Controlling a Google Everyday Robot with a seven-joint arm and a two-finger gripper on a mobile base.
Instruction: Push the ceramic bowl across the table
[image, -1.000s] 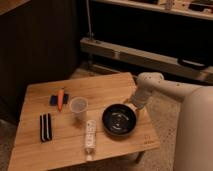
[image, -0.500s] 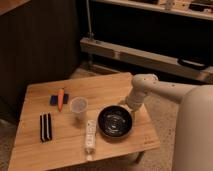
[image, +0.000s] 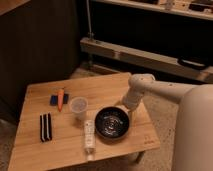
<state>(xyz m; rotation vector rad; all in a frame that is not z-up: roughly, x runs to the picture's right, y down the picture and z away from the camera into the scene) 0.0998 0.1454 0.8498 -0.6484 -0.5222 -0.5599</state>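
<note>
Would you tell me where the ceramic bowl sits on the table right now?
In the camera view, the ceramic bowl sits toward the table's front-right corner, beside the white oblong object, with the gripper at its upper-right rim.

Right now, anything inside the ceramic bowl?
Nothing visible inside the ceramic bowl, just pale glints. The gripper sits at its far-right rim and may cover a sliver of it.

On the table (image: 100, 87), the ceramic bowl (image: 112, 122) sits right of centre, with the gripper (image: 126, 106) at its far-right rim. A cup (image: 78, 106) stands left of the bowl, a white oblong object (image: 89, 136) lies nearer, just beside the bowl's left, and two bars (image: 46, 127) lie further left.
</note>
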